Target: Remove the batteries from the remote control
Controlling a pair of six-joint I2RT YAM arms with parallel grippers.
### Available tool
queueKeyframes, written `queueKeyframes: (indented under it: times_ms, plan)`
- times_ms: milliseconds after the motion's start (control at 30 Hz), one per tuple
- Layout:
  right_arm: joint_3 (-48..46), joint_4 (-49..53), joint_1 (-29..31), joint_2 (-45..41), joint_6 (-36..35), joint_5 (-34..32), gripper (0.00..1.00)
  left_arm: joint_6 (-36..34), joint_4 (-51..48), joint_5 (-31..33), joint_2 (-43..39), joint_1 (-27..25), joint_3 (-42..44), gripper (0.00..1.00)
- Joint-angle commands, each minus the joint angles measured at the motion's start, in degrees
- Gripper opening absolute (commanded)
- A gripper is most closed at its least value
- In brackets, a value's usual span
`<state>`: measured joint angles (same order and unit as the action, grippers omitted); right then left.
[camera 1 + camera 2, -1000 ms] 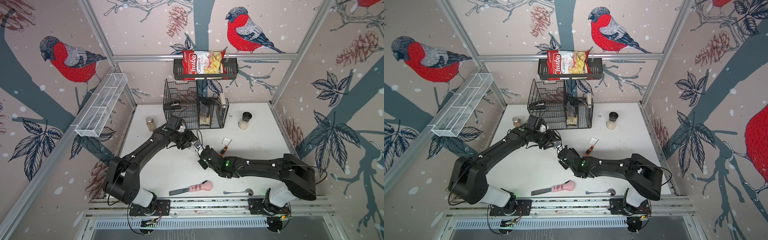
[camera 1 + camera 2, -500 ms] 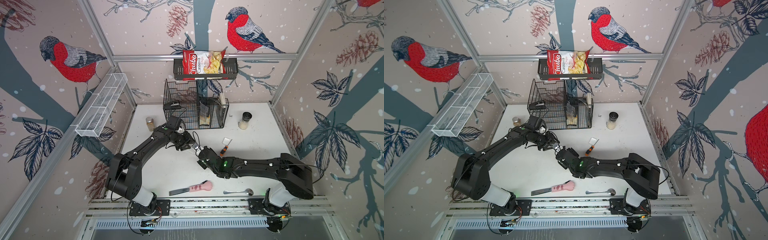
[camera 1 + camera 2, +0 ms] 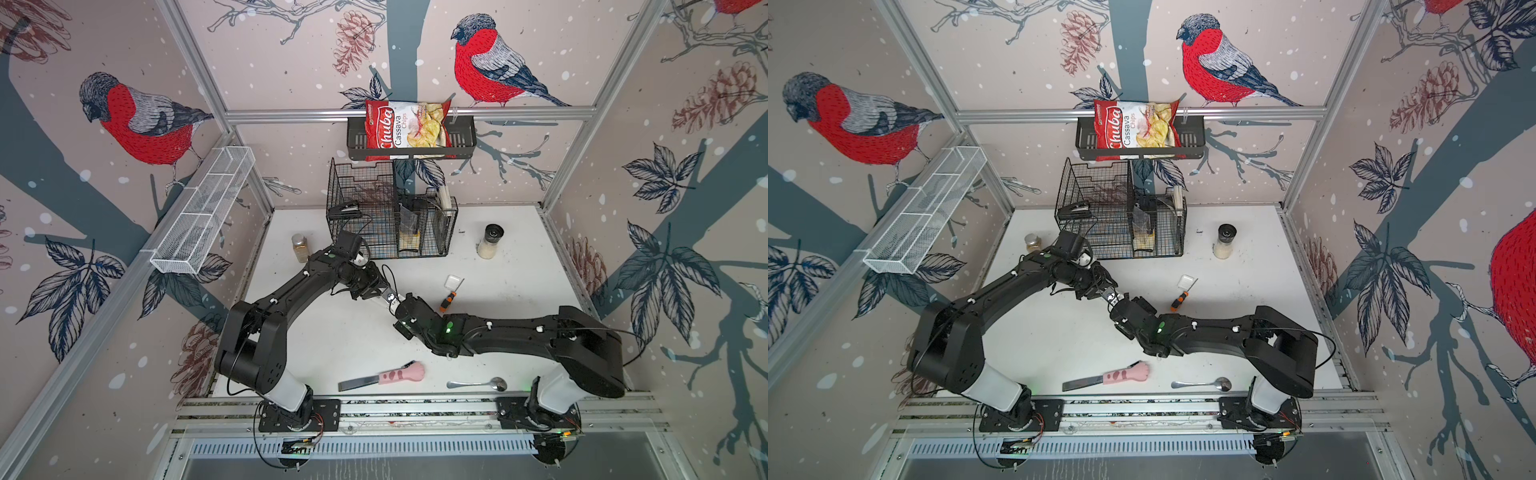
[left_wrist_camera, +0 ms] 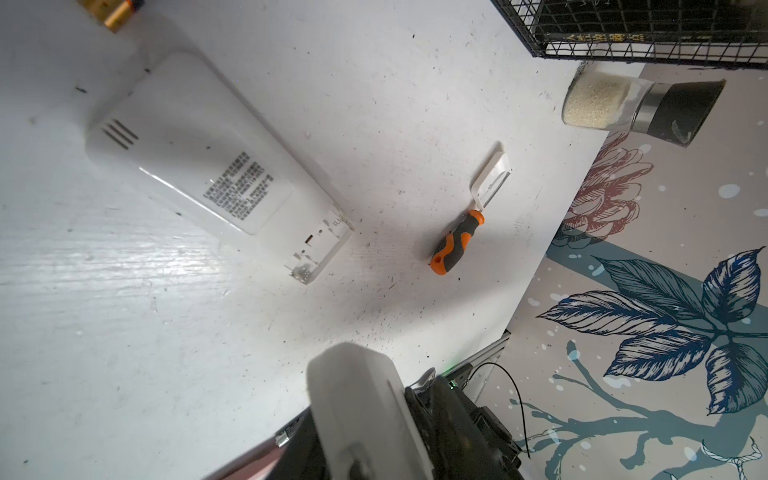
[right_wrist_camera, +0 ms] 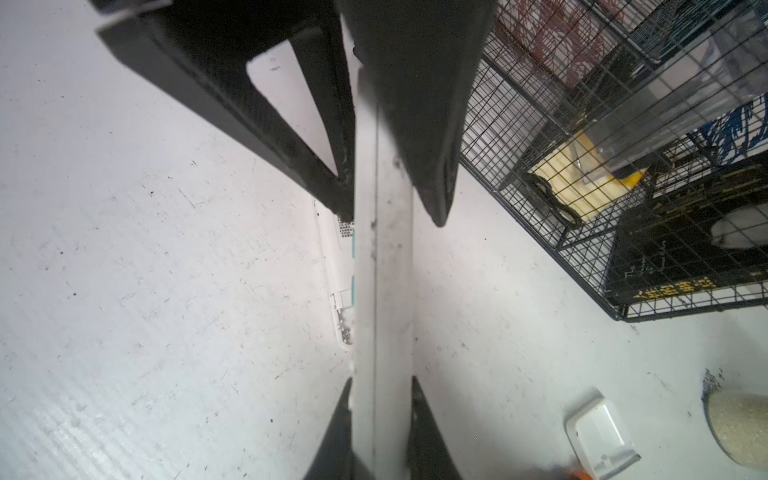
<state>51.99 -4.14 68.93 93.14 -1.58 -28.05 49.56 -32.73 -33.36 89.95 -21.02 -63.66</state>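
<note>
— What is the right gripper (image 5: 390,210) doing?
— It is clamping a long white plastic remote control (image 5: 382,291) edge-on. Its black fingers (image 5: 415,104) are pressing on both broad faces and holding it above the white tabletop (image 3: 332,332).

— And the left gripper (image 3: 383,291)?
— It is sitting right at the free end of that remote, meeting the right gripper near the middle of the table in both top views. Its jaws are parted, but whether they are closing cannot be told. Its fingers are at the bottom edge of the left wrist view, dark and blurred.

— Where are the batteries?
— One small cylindrical battery (image 4: 111,14), gold-coloured with a black part, is showing at the very edge of the left wrist view. Whether it is lying on the table or being held cannot be told. A second white remote control (image 4: 199,166) is lying back-up on the table beneath the held one. The battery bay at its end is standing open, with bare metal contacts showing.

— What is lying near it?
— A small white plastic battery cover (image 4: 492,178) is lying apart from it. An orange-and-black-handled screwdriver (image 4: 455,243) is lying just beside the cover, its tip end pointing at it.
</note>
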Motion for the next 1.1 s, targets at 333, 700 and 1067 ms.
queueKeyframes:
  times_ms: [333,700,1067]
  plan:
    - [2.33,-3.59,1.11,0.85,-0.17,-5.55,0.25,-2.19,-0.43,1.1,0.06,2.07,0.94,0.18]
    - [2.52,-2.93,2.43,0.79,0.77,-8.74,0.65,-1.34,2.73,-0.4,-0.65,4.97,2.77,0.0]
    - [-0.66,5.31,1.95,-11.68,11.88,6.23,0.74,6.38,26.28,-0.48,-7.71,7.5,13.17,0.0]
